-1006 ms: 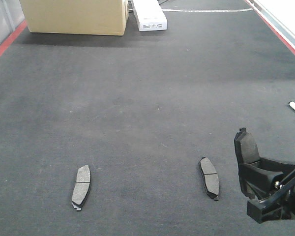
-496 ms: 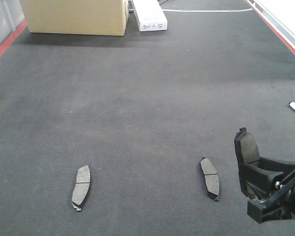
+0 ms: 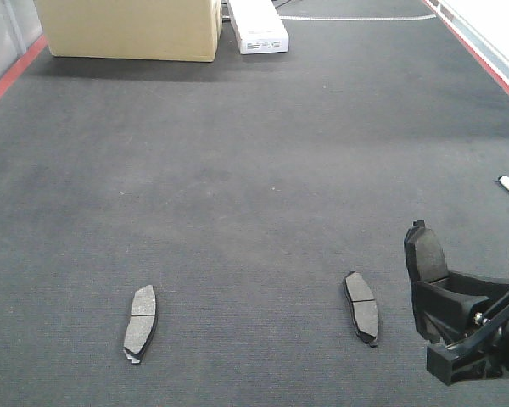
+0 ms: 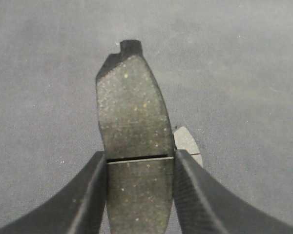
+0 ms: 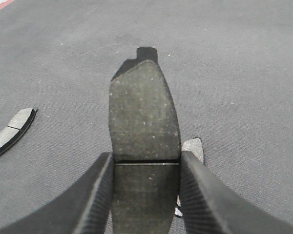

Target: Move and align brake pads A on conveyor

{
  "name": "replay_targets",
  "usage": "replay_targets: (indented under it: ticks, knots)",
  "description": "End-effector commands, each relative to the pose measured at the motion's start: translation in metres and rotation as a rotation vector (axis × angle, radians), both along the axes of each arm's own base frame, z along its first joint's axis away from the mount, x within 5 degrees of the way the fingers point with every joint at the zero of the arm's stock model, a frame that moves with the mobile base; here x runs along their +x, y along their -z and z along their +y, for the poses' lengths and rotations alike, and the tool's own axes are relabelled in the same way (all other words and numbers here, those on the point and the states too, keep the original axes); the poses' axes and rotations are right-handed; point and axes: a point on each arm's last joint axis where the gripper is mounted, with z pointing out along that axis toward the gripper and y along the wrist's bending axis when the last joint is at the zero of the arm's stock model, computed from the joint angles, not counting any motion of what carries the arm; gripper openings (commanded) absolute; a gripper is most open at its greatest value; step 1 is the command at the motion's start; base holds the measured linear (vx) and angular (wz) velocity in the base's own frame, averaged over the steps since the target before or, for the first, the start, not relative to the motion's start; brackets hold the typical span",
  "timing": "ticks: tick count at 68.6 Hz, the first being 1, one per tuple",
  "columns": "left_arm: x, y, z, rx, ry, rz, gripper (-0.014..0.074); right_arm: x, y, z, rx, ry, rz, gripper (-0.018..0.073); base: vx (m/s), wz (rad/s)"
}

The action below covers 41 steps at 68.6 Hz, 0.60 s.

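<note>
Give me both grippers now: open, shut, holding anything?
Left gripper: shut on a brake pad, held above the belt.
Right gripper: shut on another brake pad.

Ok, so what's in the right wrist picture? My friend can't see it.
The right tool holds a dark brake pad between its two black fingers, above the rough grey conveyor. Another pad lies flat on the belt to the left, and a third peeks out behind the held one.
</note>
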Motion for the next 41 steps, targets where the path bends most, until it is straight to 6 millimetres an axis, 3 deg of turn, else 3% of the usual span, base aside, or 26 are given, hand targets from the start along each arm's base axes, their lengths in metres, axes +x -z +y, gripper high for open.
replay_targets:
  ticks: [1, 19, 41]
  knots:
    - [0.004, -0.016, -0.003, -0.028, 0.017, -0.122, 0.0093, 0.004, -0.019, 0.001, 0.042, 0.005, -0.12, 0.0029, 0.0, 0.0]
    - [0.009, -0.018, -0.008, -0.102, 0.023, -0.133, 0.0093, 0.004, -0.019, 0.001, 0.042, 0.005, -0.12, 0.0029, 0.0, 0.0]
    - [0.068, -0.009, -0.043, -0.138, 0.162, -0.03, 0.0098, 0.004, -0.019, 0.001, 0.042, 0.005, -0.12, 0.0029, 0.0, 0.0]
